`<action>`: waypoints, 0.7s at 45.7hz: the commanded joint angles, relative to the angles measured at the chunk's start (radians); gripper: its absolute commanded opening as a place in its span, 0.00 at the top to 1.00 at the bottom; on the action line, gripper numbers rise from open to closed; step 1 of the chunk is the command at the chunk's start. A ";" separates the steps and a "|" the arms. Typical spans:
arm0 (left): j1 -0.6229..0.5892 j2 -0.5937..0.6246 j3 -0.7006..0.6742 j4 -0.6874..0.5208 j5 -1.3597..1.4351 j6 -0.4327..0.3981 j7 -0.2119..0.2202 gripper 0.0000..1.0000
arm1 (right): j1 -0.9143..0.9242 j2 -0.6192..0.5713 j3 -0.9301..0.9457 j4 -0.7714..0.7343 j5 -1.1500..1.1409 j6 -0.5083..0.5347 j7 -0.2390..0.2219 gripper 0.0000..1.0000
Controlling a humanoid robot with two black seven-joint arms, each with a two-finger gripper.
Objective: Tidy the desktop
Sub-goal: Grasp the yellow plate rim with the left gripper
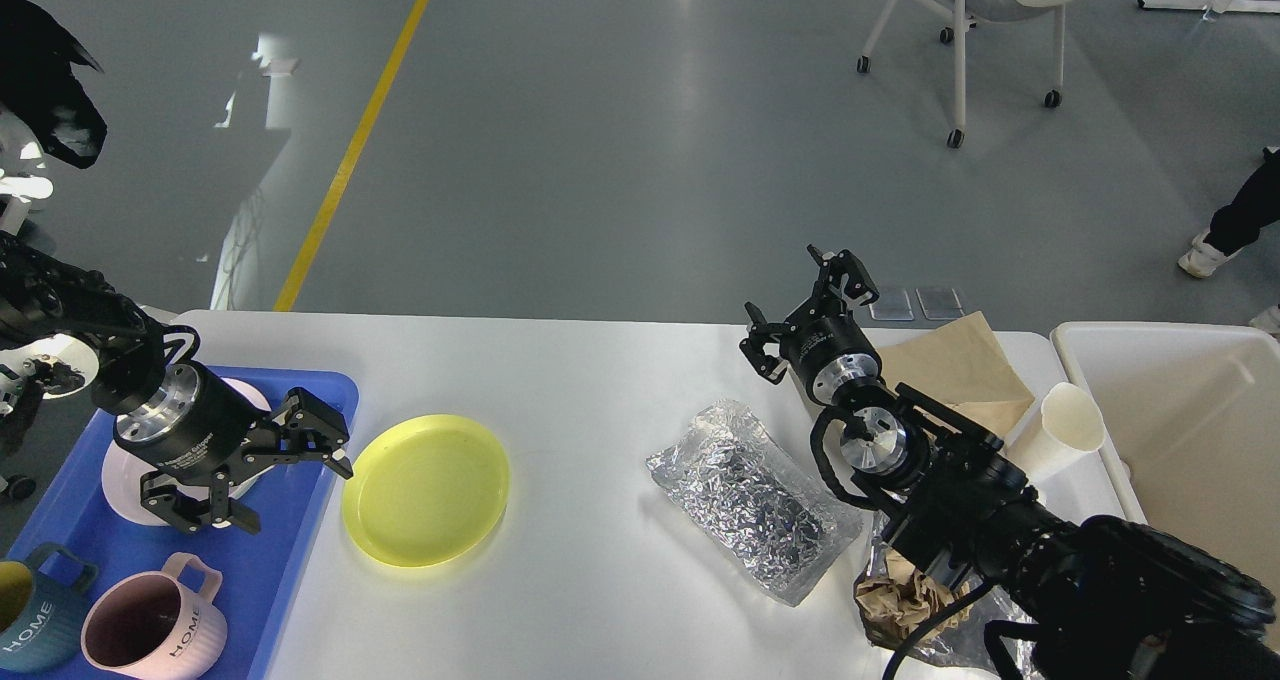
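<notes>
Left gripper hanging over the blue tray, jaws spread wide, nothing between them. Just right of those jaws, yellow plate flat on the white bench; white plate beneath the wrist, pink mug nearer in. Right gripper raised over the bench's far edge, jaws wide, empty. Nearer than those jaws, foil bag; to their right, brown paper, paper cup, beige bin.
</notes>
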 commanded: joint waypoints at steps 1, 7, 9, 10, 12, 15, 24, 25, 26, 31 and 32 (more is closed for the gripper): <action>0.034 -0.004 -0.006 0.002 0.000 0.002 -0.001 0.03 | 0.000 0.000 -0.001 0.000 0.000 0.000 0.000 0.00; 0.080 -0.044 -0.035 0.002 0.000 -0.009 -0.005 0.03 | 0.000 0.000 0.001 0.000 0.000 0.000 0.000 0.00; 0.089 -0.050 -0.058 0.002 0.000 -0.015 -0.007 0.03 | 0.001 0.000 0.001 0.000 0.000 0.000 0.000 0.00; 0.095 -0.050 -0.072 0.002 0.000 -0.014 -0.005 0.03 | 0.000 0.000 0.001 0.001 0.000 0.000 0.000 0.00; 0.109 -0.052 -0.094 0.004 0.001 0.001 0.001 0.03 | 0.001 0.000 0.001 0.000 0.000 0.000 0.000 0.00; 0.124 -0.053 -0.095 0.004 0.002 -0.002 0.001 0.03 | 0.000 0.000 0.001 0.000 0.000 0.000 0.000 0.00; 0.133 -0.059 -0.097 0.004 0.002 -0.018 -0.007 0.03 | 0.000 0.000 -0.001 0.000 0.000 0.000 0.000 0.00; 0.133 -0.058 -0.097 0.004 0.002 -0.018 -0.007 0.03 | 0.000 0.000 0.001 0.000 0.000 0.000 0.000 0.00; 0.133 -0.056 -0.097 0.004 -0.002 -0.015 -0.008 0.03 | 0.000 0.000 -0.001 0.000 0.000 0.000 0.000 0.00; 0.135 -0.061 -0.097 0.035 -0.003 0.001 -0.008 0.04 | 0.000 0.000 0.001 0.000 0.000 0.000 0.000 0.00; 0.141 -0.062 -0.095 0.045 -0.003 0.003 -0.007 0.04 | 0.001 0.000 0.001 0.000 0.000 0.000 0.000 0.00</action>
